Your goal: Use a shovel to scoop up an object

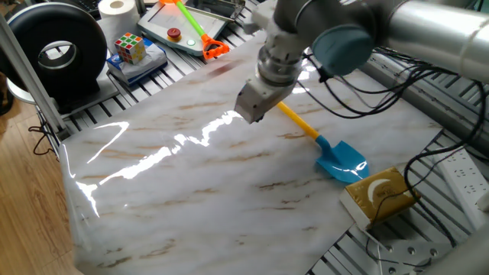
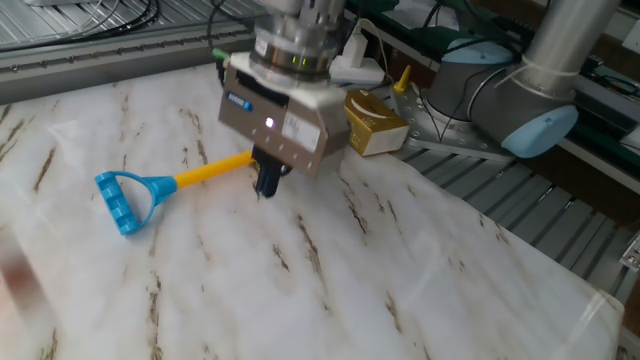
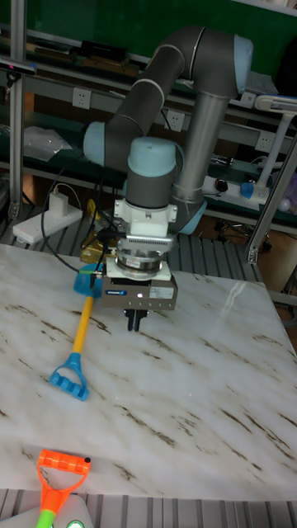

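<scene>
The shovel lies flat on the marble table (image 1: 191, 183), with its light-blue blade (image 1: 341, 162) touching the object, a tan-yellow block (image 1: 380, 195) with a pale crescent on top. Its orange-yellow shaft (image 2: 210, 172) ends in a blue loop (image 2: 120, 200). My gripper (image 2: 267, 185) hangs a hand's width above the table beside the middle of the shaft, fingers together with nothing between them. In the tall fixed view the gripper (image 3: 134, 322) stands right of the shaft (image 3: 82, 318). In one fixed view the gripper (image 1: 246, 116) hides the loop end.
A puzzle cube (image 1: 130, 47), a paper roll (image 1: 118, 9), a black round device (image 1: 57, 46) and a green-shafted tool with an orange head (image 1: 200, 34) sit at the far side. A power strip (image 1: 458, 164) and cables lie beyond the block.
</scene>
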Controlling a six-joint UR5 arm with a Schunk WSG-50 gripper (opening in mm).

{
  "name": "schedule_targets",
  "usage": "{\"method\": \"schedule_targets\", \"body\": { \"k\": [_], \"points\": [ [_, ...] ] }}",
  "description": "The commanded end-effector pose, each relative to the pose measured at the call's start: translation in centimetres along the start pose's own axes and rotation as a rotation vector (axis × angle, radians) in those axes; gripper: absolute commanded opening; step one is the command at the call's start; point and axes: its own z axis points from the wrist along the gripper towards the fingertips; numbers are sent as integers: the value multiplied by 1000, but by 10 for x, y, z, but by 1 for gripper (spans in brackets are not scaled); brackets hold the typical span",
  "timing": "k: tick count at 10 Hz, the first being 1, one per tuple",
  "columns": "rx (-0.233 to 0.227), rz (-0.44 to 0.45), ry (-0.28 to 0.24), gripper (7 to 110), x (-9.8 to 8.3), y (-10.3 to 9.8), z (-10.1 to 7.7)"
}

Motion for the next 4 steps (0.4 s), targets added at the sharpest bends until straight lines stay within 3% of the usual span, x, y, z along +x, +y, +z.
{"method": "schedule_targets", "body": {
  "k": [1,4],
  "points": [
    [-4,10,-8,7,-8,11,14],
    [7,-14,15,7,-12,1,22]
  ]
}}
